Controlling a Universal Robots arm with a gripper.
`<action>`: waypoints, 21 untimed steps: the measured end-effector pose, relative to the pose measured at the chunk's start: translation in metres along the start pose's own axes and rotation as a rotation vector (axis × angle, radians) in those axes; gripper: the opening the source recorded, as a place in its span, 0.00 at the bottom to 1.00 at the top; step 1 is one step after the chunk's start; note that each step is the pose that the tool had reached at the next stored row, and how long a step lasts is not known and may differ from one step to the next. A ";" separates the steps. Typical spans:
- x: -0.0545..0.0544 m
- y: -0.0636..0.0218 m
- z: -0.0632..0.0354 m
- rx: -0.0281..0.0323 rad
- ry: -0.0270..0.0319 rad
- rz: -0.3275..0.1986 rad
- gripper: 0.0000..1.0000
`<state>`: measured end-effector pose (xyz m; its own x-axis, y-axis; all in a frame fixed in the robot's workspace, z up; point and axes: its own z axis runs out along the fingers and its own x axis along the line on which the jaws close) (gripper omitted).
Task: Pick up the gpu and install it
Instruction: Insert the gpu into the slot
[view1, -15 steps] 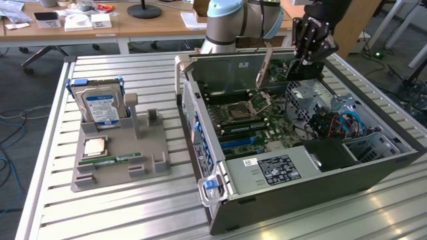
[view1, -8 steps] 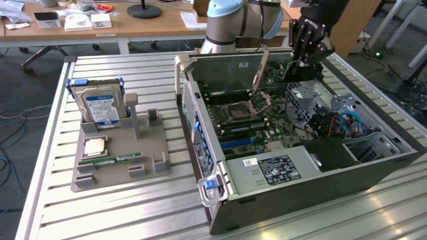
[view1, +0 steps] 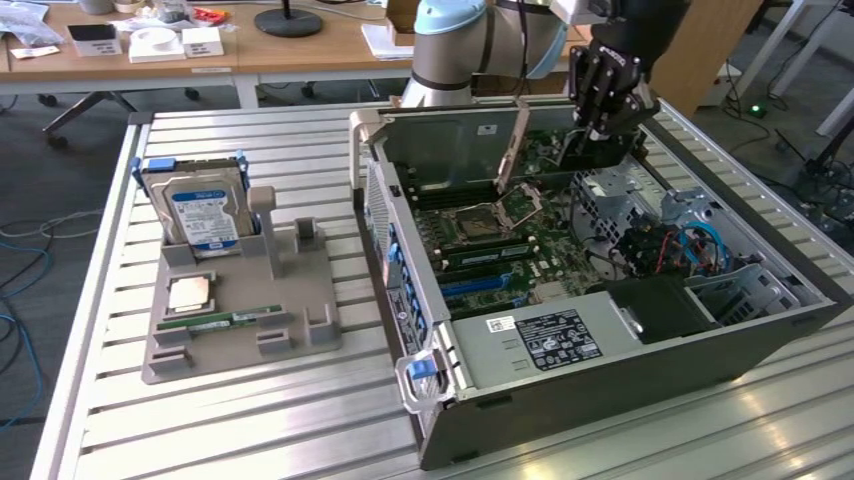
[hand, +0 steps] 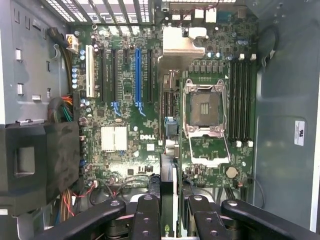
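Tool (hand: 169, 202) apparently gripping gpu (hand: 168, 172) edge-on above motherboard (hand: 125, 140).

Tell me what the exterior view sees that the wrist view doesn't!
Exterior view's extras: the hard drive and memory stick on the grey holder, which sits on the slatted table. Wrist view's extras: the coin battery and the DELL lettering. Both: the processor socket, and the gripper pinching the graphics card.
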<state>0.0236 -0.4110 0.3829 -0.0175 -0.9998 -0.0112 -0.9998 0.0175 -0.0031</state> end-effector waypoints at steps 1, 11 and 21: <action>0.000 0.0007 0.0003 -0.0001 0.0001 -0.001 0.26; 0.000 0.0023 0.0018 0.0000 0.0006 -0.001 0.26; 0.000 0.0107 0.0025 0.0009 0.0006 -0.001 0.26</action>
<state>0.0129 -0.4110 0.3804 -0.0164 -0.9998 -0.0107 -0.9999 0.0165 -0.0041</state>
